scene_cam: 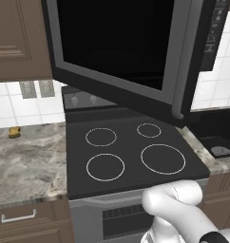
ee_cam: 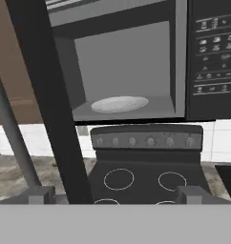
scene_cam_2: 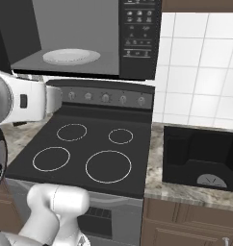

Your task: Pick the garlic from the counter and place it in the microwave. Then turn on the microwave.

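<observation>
Dark finger tips of the gripper stand wide apart, holding nothing, facing the microwave. Microwave door hangs open at left; white turntable plate lies bare inside. Black stovetop below. Counter at left carries a small yellow-brown block. Garlic's position cannot be told.

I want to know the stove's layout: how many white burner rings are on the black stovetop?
4 on the stovetop: rear left, rear right, front left, front right. None seems hidden.
</observation>
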Robot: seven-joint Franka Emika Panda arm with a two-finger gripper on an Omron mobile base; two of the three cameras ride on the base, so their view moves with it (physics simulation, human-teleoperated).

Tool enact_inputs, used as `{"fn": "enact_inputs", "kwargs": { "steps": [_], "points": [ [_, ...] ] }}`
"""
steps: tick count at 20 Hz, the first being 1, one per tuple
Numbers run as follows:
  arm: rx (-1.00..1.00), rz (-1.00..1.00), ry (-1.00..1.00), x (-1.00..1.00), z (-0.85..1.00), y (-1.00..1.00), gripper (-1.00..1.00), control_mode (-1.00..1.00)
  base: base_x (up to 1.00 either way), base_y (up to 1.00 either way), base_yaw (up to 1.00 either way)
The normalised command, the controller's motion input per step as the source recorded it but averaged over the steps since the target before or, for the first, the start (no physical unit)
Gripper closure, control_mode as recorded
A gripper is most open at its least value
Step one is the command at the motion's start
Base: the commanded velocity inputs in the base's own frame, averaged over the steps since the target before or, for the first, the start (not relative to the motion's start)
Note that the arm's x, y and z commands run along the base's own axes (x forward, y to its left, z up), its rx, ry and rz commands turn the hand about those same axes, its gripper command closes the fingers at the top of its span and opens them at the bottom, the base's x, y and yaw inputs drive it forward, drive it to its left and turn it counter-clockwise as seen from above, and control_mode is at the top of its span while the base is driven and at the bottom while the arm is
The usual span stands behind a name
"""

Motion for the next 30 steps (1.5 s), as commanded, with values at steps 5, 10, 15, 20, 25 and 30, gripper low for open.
{"fn": "enact_inputs", "kwargs": {
  "steps": [5, 10, 15, 20, 25, 30],
  "points": [
    [0.26, 0.12, 0.00, 0.49, 0.02, -0.58, -1.00, -1.00, 0.00, 0.00, 0.00],
    [0.39, 0.21, 0.00, 0.75, -0.02, -0.23, -1.00, -1.00, 0.00, 0.00, 0.00],
    [0.39, 0.22, 0.00, 0.65, -0.31, 0.01, -1.00, -1.00, 0.00, 0.00, 0.00],
    [0.37, 0.22, 0.00, 0.66, -0.31, 0.07, -1.00, -1.00, 0.00, 0.00, 0.00],
    [0.32, 0.20, 0.00, 0.61, -0.04, 0.07, -1.00, -1.00, 0.00, 0.00, 0.00],
    [0.24, 0.19, 0.00, 0.37, 0.00, 0.19, -1.00, -1.00, 0.00, 0.00, 0.00]
  ]
}}
